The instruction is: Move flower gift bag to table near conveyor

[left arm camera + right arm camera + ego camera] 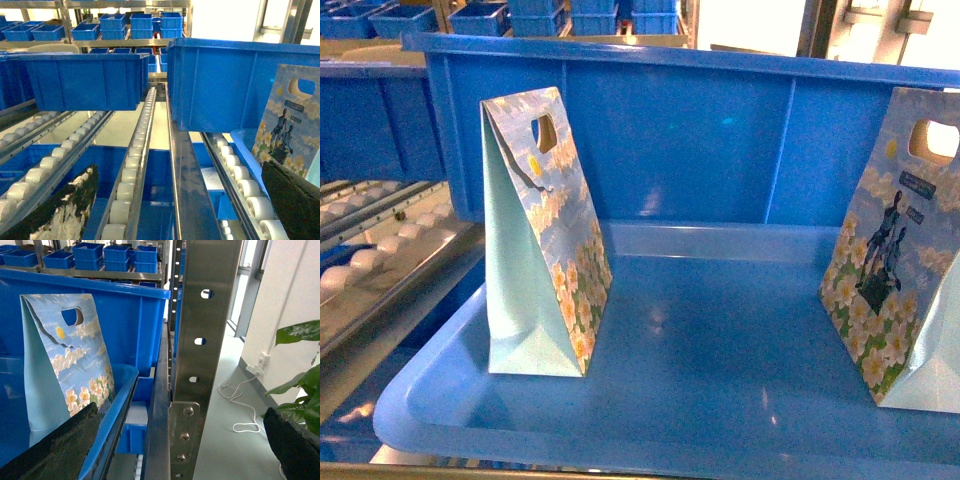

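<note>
Two floral paper gift bags with die-cut handles, the left gift bag [545,235] at centre left and the right gift bag [900,250] at the right edge, were seen standing upright, well apart, in a shallow blue plastic tray [650,410] on the steel-framed roller conveyor [135,170]. Neither bag had been grasped, and no counter was visible, so the whole transfer was judged to remain. Only dark finger edges were shown at the lower corners of the wrist views; whether the fingers were spread could not be told.

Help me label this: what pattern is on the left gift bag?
White-yellow flowers on cloudy blue sky on the left gift bag; head view.
</note>
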Robot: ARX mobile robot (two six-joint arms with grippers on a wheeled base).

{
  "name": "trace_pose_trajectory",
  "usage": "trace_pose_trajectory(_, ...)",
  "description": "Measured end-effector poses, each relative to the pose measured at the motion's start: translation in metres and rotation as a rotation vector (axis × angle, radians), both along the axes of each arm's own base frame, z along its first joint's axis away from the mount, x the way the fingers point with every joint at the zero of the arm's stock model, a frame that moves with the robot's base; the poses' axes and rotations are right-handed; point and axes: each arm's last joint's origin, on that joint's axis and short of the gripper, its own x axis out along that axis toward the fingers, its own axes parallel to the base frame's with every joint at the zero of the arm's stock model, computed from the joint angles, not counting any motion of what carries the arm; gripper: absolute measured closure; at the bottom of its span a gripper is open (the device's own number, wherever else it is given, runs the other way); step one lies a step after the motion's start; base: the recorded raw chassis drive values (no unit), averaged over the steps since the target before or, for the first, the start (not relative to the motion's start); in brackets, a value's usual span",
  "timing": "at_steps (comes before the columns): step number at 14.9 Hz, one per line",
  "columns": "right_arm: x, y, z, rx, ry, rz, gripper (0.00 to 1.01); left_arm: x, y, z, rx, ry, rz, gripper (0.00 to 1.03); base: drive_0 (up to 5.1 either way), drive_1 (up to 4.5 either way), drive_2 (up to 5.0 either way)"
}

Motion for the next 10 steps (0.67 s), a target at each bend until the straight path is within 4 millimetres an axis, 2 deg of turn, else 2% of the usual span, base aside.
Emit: trace_pose_trajectory(10,0.0000,0.0000,0.0000,0.000,0.000,0.000,0.03,0.0000,0.0000,0.0000,0.000,0.000,0.000,0.05,0.0,0.00,0.0)
